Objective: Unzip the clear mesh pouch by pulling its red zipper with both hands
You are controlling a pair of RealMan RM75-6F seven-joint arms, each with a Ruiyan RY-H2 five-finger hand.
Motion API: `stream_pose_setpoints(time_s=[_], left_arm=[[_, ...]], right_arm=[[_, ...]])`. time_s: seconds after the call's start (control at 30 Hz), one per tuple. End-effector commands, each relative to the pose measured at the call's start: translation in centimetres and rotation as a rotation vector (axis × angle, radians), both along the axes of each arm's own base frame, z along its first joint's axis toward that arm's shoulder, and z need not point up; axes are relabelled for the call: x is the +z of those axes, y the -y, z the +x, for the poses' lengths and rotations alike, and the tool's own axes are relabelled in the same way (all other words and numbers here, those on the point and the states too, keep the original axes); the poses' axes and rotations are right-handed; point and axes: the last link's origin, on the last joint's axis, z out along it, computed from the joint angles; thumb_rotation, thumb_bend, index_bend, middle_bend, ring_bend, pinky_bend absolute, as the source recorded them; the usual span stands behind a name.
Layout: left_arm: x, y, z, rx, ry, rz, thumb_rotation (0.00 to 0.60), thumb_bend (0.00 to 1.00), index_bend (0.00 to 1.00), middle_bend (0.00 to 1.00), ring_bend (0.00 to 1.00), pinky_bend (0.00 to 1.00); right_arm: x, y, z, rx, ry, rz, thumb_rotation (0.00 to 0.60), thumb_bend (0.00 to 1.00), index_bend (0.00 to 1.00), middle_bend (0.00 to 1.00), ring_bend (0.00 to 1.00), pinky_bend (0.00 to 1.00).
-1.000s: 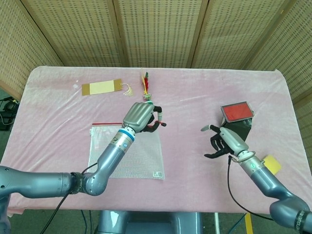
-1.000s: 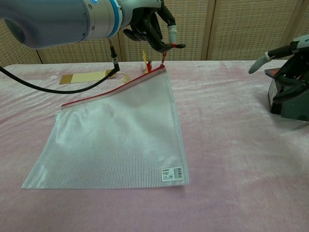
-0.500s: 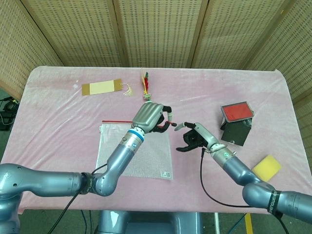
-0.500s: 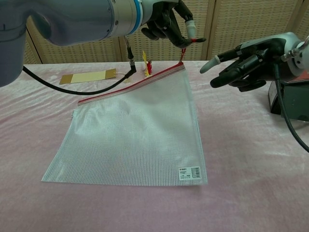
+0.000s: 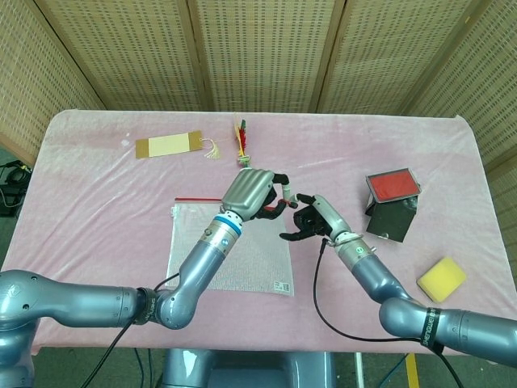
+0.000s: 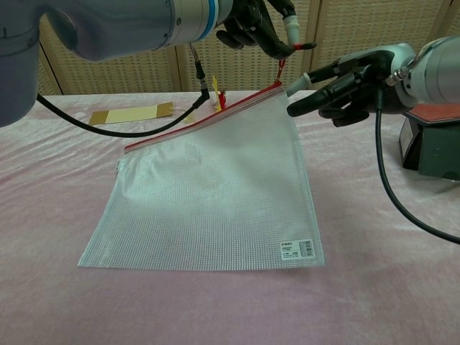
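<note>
My left hand (image 6: 262, 25) pinches the red zipper pull (image 6: 281, 68); my right hand (image 6: 345, 83), spread at frame centre, holds nothing. Pulling before it grips risks dragging the mesh pouch (image 6: 208, 187).

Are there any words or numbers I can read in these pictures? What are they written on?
White sticker on the bottom corner of the mesh pouch: it has a barcode and tiny print, too small to read.
Tan card with a tassel at the back of the table: no writing can be made out.
The black strap on my right arm also shows white lettering.
</note>
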Motion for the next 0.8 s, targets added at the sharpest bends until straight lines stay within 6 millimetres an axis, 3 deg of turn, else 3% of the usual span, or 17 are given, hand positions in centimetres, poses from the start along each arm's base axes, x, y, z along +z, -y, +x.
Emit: stream_pose_setpoints(time_s=[0.03, 0.33, 0.8], left_arm=[[0.0, 0.1, 0.0, 0.0, 0.002, -0.003, 0.6, 0.58, 0.87, 1.0, 0.94, 1.0], [0.2, 0.2, 0.0, 0.012, 0.024, -0.018, 0.6, 0.58, 0.87, 1.0, 0.94, 1.0], [0.4, 0.2, -0.6, 0.025, 0.042, -0.038, 0.6, 0.58, 0.87, 1.0, 0.94, 1.0]], right_arm=[[-0.7, 0.1, 0.4, -0.014, 0.012, 0.005, 0.6, 0.19, 0.43, 0.9, 0.84, 1.0], [-1.3, 0.3, 0.8, -0.03, 0.029, -0.001, 0.6, 0.37, 0.52, 0.91, 0.84, 1.0], [-1.8, 0.1, 0.8, -0.039, 0.072, -0.005, 0.6, 0.76, 0.75, 0.95, 0.87, 1.0]])
